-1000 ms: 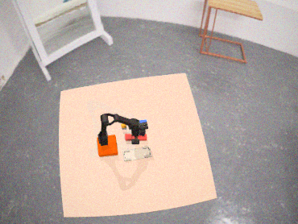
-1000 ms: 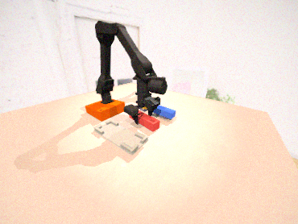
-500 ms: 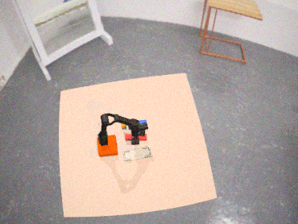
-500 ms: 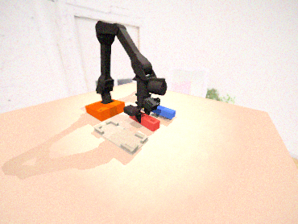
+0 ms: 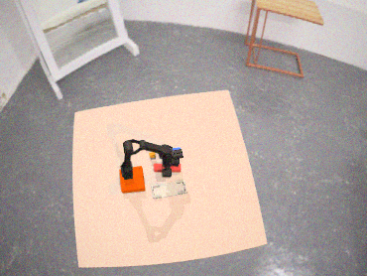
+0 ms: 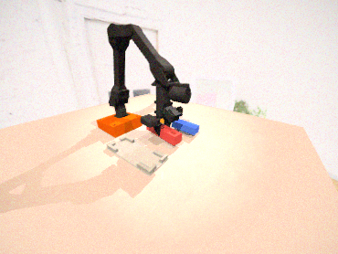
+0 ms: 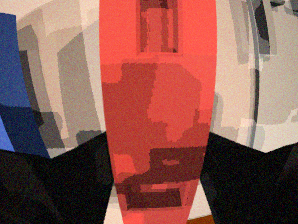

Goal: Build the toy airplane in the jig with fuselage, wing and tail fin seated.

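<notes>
The red fuselage (image 5: 158,168) (image 6: 172,135) (image 7: 175,95) is held level slightly off the table beside the cradle. Two sockets show in its top in the wrist view. My gripper (image 5: 169,168) (image 6: 158,128) (image 7: 154,132) points down and is shut on it, one finger on each long side, near the end with the smaller socket. The pale jig (image 5: 169,190) (image 6: 133,153) (image 7: 282,95) has raised corner blocks. The blue wing (image 5: 177,149) (image 6: 186,127) (image 7: 11,65) lies behind the fuselage. The yellow-orange tail fin (image 5: 153,156) (image 6: 162,121) is mostly hidden behind the gripper in the exterior view.
The orange base block (image 5: 133,185) (image 6: 114,128) under the arm stands left of the jig and the fuselage. The blue wing is close beside the gripper's far finger. The pale table top (image 5: 213,218) (image 6: 237,183) carries the arm's shadow.
</notes>
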`<state>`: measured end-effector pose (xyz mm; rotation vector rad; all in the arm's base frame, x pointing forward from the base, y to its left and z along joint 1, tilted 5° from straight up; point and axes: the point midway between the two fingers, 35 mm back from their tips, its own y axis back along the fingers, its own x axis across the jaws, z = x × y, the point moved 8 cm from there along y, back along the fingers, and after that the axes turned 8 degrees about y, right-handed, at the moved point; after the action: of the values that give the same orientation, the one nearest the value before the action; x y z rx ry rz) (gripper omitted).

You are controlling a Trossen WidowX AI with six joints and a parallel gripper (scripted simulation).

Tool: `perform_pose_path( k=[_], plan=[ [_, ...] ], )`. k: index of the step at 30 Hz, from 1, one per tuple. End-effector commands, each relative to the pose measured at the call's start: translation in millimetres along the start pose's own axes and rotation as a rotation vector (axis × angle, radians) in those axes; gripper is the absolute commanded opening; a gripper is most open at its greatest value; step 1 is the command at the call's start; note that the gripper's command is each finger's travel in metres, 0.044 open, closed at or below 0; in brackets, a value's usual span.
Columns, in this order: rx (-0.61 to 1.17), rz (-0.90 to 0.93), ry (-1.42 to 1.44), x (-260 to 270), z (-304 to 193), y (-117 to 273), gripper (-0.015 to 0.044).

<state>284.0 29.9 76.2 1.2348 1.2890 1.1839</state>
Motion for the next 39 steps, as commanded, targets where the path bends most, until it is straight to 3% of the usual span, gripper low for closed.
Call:
perform_pose_path(
  k=[1,29,39],
  plan=[
    [-0.018,-0.002,0.002,0.1,3.3,18.5,0.0],
    [-0.018,-0.002,0.002,-0.3,-4.8,106.8,0.0],
    [-0.019,-0.003,0.012,-10.4,-2.9,104.5,0.0]
  ],
)
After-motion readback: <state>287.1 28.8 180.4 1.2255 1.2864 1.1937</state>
